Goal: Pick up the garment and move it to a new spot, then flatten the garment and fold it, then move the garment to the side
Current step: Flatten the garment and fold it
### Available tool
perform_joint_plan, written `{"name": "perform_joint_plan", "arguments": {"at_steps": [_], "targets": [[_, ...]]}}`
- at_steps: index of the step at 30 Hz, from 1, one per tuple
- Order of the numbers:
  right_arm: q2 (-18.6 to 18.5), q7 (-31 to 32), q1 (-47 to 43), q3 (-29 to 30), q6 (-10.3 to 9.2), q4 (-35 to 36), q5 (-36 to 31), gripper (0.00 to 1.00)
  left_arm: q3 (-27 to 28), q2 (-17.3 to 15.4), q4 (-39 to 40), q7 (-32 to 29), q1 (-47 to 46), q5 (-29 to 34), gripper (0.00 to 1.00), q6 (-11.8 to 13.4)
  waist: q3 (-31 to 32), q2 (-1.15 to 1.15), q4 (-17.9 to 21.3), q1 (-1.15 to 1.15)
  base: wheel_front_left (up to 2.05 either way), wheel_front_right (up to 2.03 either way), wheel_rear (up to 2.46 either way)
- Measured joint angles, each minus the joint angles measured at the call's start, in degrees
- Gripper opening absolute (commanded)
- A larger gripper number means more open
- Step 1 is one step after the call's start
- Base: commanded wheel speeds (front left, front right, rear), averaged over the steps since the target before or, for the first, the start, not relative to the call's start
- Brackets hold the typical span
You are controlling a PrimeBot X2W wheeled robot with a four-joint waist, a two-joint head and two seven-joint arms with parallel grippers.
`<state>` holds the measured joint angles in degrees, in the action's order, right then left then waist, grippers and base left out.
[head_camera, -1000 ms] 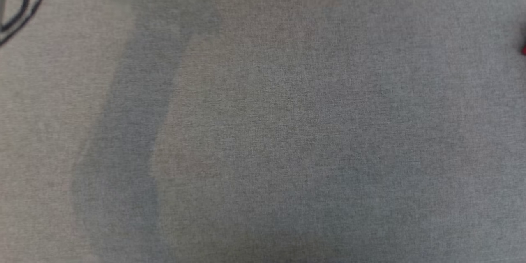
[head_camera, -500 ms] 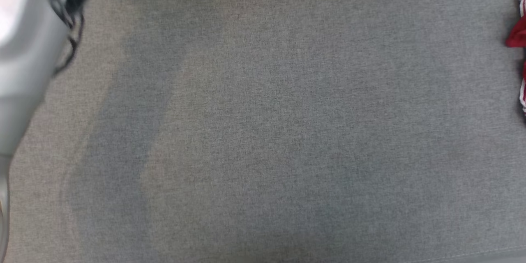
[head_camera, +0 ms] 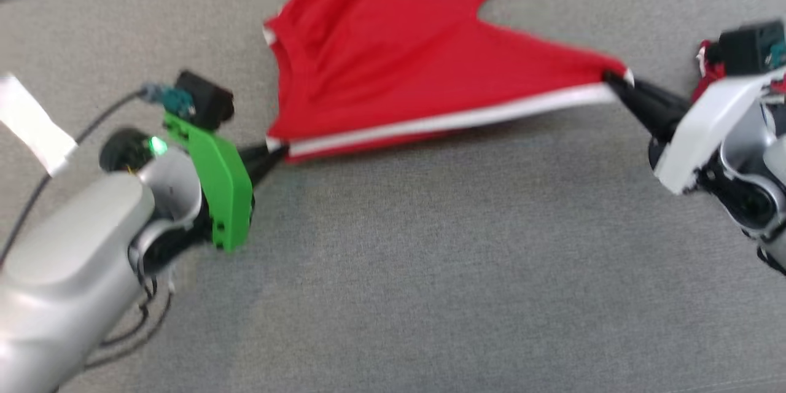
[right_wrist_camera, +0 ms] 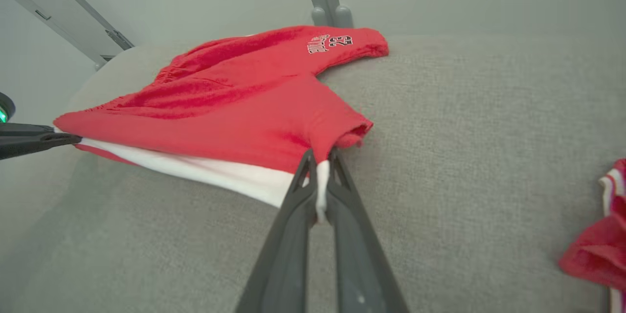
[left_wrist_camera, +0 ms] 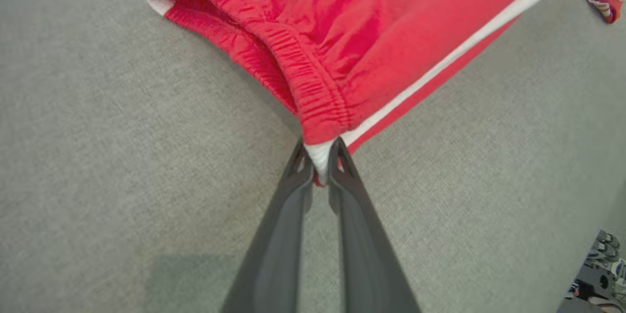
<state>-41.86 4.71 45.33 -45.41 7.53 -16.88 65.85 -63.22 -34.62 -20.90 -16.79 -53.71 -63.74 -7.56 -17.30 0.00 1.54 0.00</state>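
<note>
You have the red shorts (head_camera: 381, 61) spread toward the far edge of the bench (head_camera: 430, 288), with their near side pulled taut in a line between both arms. The left end effector (head_camera: 275, 152) is pinched closed on the waistband corner, where the white side stripe begins. The right end effector (head_camera: 616, 81) is clamped on the hem at the stripe's other end. Both pairs of long dark fingers reach inward, low over the bench, and the left wrist carries a green bracket (head_camera: 218, 190). The cloth is a smooth knit with a gathered elastic waistband (left_wrist_camera: 298, 68) and a white-outlined black printed 23 (right_wrist_camera: 337, 41) on the far leg. The bench is covered in a coarse grey weave. A second red and white garment (right_wrist_camera: 594, 249) lies crumpled by the right edge.
</note>
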Motion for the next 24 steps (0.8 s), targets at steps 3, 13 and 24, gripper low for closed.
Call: {"name": "perform_joint_plan", "arguments": {"at_steps": [3,13,24], "targets": [[-2.61,3.50,-4.75,-0.57,0.01,1.68,1.24,0.00,-0.63,-1.60,3.01,-3.60,4.41,-4.57,0.00,0.13,3.17,0.00,0.19,0.00,0.00,0.00,0.00],[-9.64,13.43,-20.29,2.01,0.03,11.11,5.15,0.00,-2.92,-8.49,18.89,-12.49,15.38,-15.40,0.00,5.54,12.57,0.00,1.03,0.00,0.00,0.00,0.00],[-7.64,22.08,-18.87,13.06,0.02,16.78,1.40,0.00,0.14,-12.65,26.01,-24.59,11.25,-25.85,0.00,10.15,12.09,0.00,1.11,0.00,0.00,0.00,0.00]]}}
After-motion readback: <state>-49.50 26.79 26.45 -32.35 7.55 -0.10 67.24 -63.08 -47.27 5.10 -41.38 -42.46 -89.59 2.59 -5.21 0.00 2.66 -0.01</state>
